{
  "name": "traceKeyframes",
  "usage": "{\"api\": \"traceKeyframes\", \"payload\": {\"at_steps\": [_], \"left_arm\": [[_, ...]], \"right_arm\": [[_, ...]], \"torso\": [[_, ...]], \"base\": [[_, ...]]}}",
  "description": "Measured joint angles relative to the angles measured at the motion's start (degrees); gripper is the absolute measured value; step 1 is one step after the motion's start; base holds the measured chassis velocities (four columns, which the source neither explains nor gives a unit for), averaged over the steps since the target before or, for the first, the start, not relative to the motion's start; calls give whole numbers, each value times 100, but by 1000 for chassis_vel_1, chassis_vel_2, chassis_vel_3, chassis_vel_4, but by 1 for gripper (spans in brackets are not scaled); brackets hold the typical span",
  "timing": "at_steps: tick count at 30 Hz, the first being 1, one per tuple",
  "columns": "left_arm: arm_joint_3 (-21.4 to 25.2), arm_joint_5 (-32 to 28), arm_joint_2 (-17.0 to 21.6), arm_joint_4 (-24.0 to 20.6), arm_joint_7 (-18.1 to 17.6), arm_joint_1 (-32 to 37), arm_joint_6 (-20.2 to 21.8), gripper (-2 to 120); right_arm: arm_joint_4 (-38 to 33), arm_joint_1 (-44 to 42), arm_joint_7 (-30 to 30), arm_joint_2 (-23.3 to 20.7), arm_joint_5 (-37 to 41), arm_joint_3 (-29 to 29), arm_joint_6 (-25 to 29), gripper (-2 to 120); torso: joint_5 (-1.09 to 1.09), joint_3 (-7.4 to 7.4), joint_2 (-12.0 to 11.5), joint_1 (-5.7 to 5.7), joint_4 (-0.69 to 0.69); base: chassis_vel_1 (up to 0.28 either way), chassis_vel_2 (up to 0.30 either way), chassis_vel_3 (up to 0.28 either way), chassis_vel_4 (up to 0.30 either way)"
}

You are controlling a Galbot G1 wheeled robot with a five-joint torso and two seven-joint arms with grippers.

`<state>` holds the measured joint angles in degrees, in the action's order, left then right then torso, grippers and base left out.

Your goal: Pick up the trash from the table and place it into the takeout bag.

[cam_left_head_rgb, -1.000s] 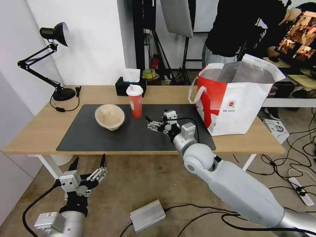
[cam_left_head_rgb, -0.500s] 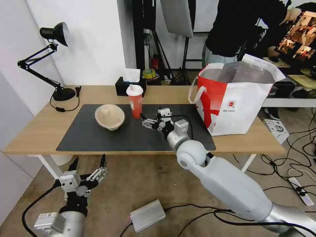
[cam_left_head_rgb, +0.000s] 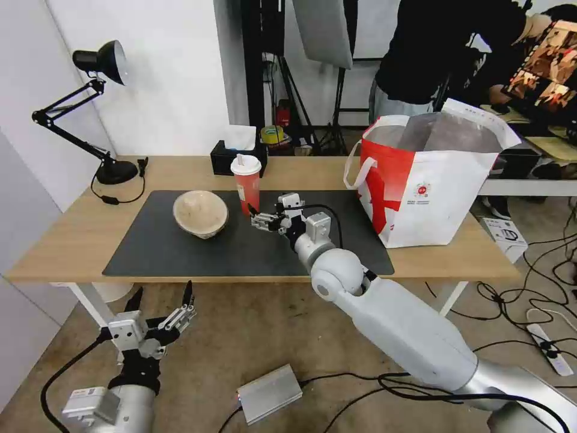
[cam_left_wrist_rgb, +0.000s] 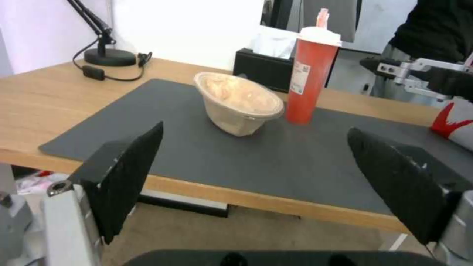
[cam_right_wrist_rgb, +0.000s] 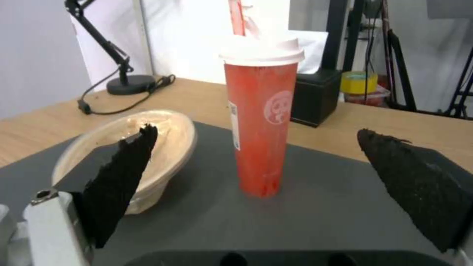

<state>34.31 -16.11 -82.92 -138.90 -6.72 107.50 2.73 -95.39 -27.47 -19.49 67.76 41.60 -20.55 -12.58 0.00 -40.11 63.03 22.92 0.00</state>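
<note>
Takeout bag (cam_left_head_rgb: 433,204) interior partly hidden; tissue box (cam_left_head_rgb: 223,157) partly behind red cup (cam_left_head_rgb: 247,186)

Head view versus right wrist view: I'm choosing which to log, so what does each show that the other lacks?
Head view alone: the takeout bag on the table's right end, and the left hand open, low in front of the table. Right wrist view alone: the round logo on the red cup. Both: the cup, the beige bowl, the dark mat, the desk lamp, and the right hand open beside the cup.
</note>
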Motion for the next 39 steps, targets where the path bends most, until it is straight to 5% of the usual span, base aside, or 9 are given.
{"api": "traceKeyframes", "payload": {"at_steps": [39], "left_arm": [[-26, 37, -21, -51, -1, 61, -13, 100]], "right_arm": [[1646, 642, 292, 950, -193, 5, 15, 100]], "torso": [[0, 0, -1, 0, 0]], "base": [[0, 0, 0, 0]]}}
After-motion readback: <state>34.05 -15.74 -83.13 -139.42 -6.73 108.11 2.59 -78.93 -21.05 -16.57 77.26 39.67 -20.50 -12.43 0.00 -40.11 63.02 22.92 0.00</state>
